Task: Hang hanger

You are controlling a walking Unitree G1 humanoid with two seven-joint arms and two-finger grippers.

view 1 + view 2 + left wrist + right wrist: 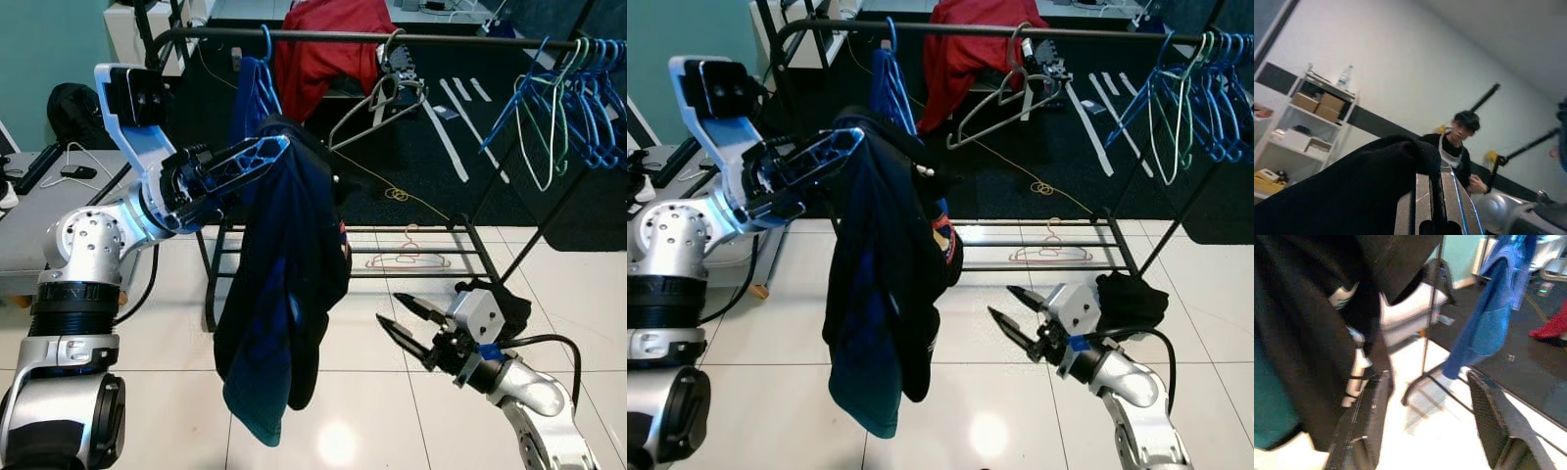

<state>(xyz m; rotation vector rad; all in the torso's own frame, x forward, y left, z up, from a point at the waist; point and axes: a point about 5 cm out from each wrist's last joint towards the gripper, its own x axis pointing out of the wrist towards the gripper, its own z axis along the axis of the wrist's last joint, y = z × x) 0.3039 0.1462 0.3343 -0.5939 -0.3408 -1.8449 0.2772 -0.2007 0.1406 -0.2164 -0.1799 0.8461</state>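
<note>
Task status: the hanging step is not complete. Your left gripper, at centre-left of the left eye view, is clamped on the top of a dark garment that drapes down to the lower middle of the frame. The hanger inside it cannot be made out; judge it to be buried in the fabric near the fingertips. The garment top sits just below and in front of the rail that crosses the upper part of the frame, and no hook is visibly over the rail. What is left, by this judgement: raise the load, seat the hook on the rail, then let go.

Your right gripper, at lower right of the left eye view, stands with its fingers spread and holds nothing. It is near the garment's lower edge but apart from it.

On the rail you find a blue garment at upper centre-left, touching the dark one, bare wire hangers at upper centre, and a cluster of blue hangers at upper right. A pink hanger lies on the rack's lower shelf.

View differences:
- The left wrist view shows dark fabric bunched over the closed fingers, plus a person and a shelving unit behind; the eye views give no such detail of the grip.
- The right wrist view confirms the gap between the right fingers and shows the dark garment just beside one of them.
</note>
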